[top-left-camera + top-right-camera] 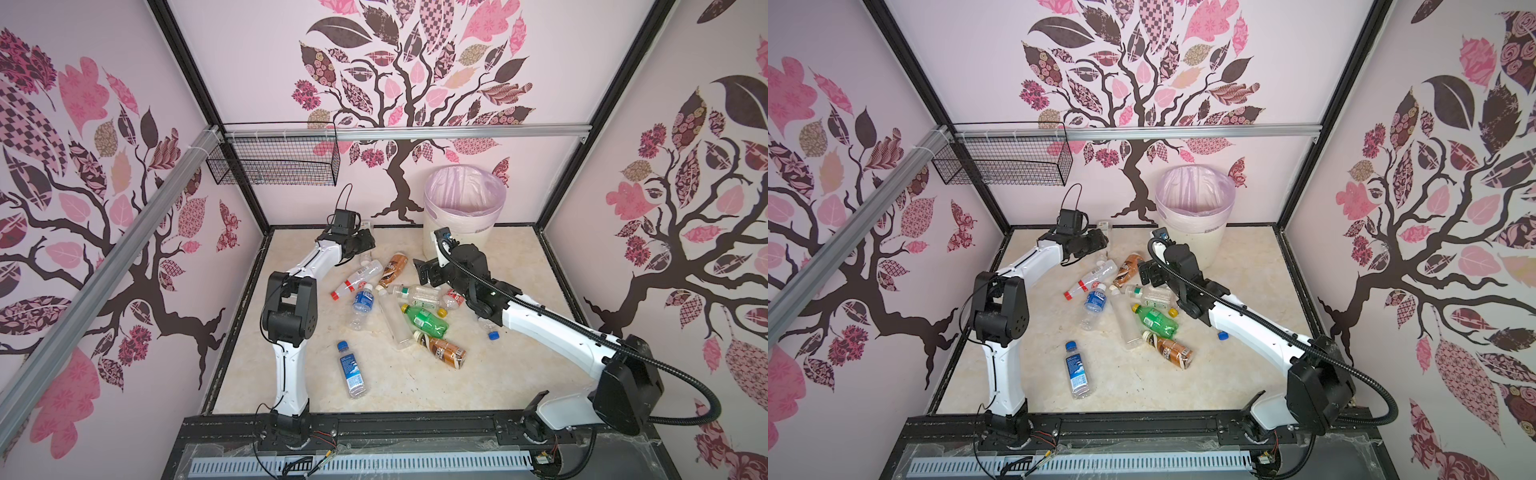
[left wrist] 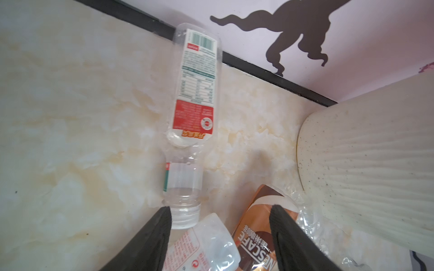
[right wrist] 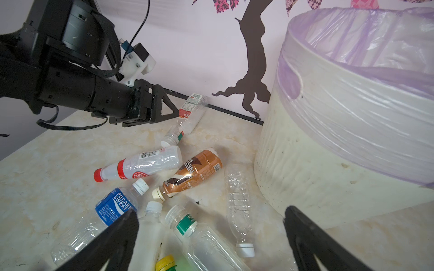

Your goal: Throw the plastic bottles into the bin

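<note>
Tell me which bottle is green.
The green-bodied bottle in the middle of the pile, just behind the front brown-labelled bottle; no other bottle is green.

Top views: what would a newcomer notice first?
The jumble of plastic bottles lying in the middle of the table, one green bottle standing out. Behind them stands the cream bin with its pink liner, against the tree-print back wall. Both arms reach over the pile, left gripper and right gripper open and empty.

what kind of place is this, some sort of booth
Probably a purpose-built robot test cell: pink tree-print wall panels in a black metal frame, two white-and-black robot arms mounted on a front rail, and a marble-look tabletop strewn with plastic bottles beside a cream ribbed bin.
</note>
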`<state>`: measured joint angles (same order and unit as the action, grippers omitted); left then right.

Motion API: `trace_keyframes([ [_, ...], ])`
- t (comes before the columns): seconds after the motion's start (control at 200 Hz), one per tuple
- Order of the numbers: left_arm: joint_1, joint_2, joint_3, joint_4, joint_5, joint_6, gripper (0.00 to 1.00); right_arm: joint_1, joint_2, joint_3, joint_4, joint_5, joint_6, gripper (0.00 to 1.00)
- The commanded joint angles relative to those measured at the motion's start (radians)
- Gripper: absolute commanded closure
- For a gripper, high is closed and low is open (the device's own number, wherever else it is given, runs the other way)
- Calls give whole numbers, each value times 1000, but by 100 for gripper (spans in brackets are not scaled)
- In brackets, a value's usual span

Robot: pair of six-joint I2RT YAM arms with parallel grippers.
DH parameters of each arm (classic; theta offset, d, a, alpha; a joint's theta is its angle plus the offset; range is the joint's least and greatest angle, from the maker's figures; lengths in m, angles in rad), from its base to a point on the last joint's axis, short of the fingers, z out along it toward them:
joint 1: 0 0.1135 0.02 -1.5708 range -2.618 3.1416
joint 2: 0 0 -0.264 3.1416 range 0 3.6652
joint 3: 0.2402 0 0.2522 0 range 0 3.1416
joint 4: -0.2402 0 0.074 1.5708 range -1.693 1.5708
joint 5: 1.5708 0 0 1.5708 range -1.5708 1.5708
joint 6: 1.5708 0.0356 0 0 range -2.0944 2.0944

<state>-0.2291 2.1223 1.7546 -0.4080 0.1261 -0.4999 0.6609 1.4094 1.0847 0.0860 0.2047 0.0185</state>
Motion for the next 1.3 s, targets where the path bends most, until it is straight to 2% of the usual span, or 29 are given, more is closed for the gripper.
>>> trace_keyframes([
  [0.0, 12, 47, 44, -105, -80, 69, 29, 6, -65, -3, 7, 10, -9, 0],
  [0.495, -28, 140, 138, -172, -178, 164, 29, 6, -67, -10, 14, 4, 5, 1],
  [0.735, -36, 225, 248, -219, -192, 162, 34, 6, -75, -25, 19, 13, 2, 1],
  [0.94, -37, 253, 267, -236, -213, 150, 36, 6, -79, -31, 31, 25, -7, 1],
  [1.155, -35, 259, 262, -245, -234, 154, 45, 6, -71, -29, 24, 26, -6, 0],
  [1.29, -33, 251, 255, -235, -226, 155, 55, 5, -60, -16, 3, 41, 15, 1],
])
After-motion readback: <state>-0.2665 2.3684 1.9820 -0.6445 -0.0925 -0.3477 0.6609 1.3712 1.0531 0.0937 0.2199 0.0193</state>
